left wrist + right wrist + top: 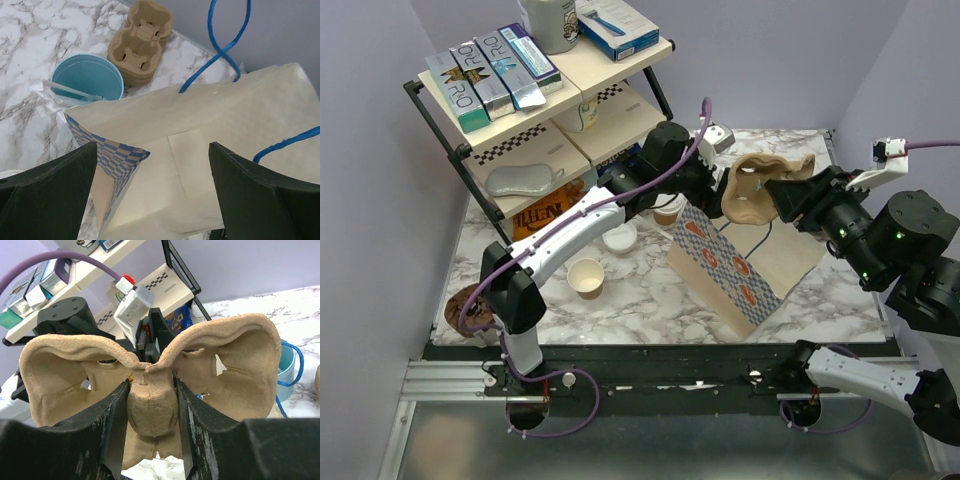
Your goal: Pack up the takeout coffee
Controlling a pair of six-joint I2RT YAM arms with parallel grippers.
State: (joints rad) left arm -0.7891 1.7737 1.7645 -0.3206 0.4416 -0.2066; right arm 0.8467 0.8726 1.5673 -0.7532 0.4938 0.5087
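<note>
From the top camera, the coffee (pixel 668 212) stands on the table just beside the paper bag (pixel 725 268), half hidden under my left gripper (pixel 695 185). The right gripper (pixel 782 195) holds a cup carrier (pixel 760 180) over the bag.

The left wrist view shows what the top view cannot: the left gripper (pixel 152 150) is spread wide and empty above the bag's (pixel 225 115) open mouth.

The right wrist view shows the right gripper (pixel 151 405) clamped on the carrier's (pixel 240 370) centre post. I'd lower the carrier level, clear of the blue handles.
</note>
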